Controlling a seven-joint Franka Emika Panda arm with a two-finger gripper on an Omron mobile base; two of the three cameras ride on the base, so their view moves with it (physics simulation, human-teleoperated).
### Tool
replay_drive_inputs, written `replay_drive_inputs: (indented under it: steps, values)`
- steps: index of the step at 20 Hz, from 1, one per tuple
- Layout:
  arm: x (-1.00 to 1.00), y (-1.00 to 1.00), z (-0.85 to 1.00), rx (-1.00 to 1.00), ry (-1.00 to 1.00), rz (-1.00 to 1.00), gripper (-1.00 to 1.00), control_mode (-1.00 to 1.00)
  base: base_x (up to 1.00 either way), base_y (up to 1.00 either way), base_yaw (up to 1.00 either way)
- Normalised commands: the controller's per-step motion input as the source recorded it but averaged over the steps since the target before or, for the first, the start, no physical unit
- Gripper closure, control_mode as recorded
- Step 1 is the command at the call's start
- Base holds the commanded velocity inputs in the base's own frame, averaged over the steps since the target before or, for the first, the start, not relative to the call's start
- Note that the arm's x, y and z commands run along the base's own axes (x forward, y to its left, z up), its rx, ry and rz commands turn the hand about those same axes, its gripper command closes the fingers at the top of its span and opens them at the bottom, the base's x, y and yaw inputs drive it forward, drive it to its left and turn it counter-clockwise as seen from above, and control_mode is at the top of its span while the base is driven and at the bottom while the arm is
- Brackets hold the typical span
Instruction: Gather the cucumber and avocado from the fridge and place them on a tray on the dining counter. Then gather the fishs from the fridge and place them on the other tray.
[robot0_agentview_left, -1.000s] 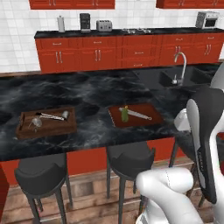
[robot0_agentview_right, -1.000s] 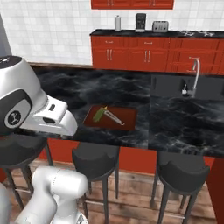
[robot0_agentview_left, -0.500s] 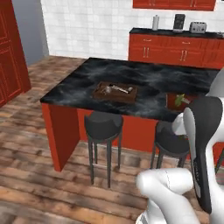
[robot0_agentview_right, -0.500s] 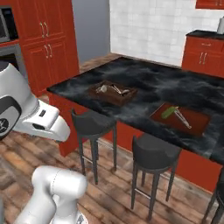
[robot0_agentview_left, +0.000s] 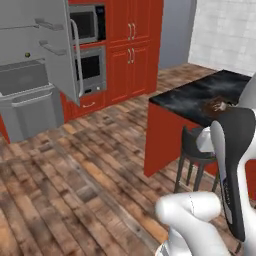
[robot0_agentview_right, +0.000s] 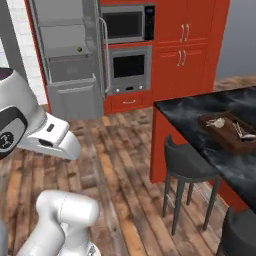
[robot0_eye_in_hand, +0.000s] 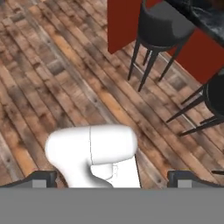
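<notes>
On the dark worktop (robot0_agentview_right: 200, 107) at right, a tray (robot0_agentview_right: 227, 131) already carries silver utensils. Across the wooden floor, the fridge (robot0_agentview_right: 70, 60) stands open, so more fetching seems left. The jaws are spread wide, holding nothing.

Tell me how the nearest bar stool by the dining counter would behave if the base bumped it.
The stool would probably tip rather than slide: its thin dark legs splay beneath a bulky padded seat, so its weight sits high. On the plank floor it might scrape first. It looks stiff, not fragile.
</notes>
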Motion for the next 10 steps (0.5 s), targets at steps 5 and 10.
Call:
replay_drive_inputs:
  steps: [5, 10]
  values:
    - [0.00, 0.00, 0.00, 0.00, 0.00, 0.00, -1.00, 1.00, 0.83, 0.21, 0.62]
    - [0.00, 0.00, 0.00, 0.00, 0.00, 0.00, -1.00, 1.00, 0.93, 0.16, 0.53]
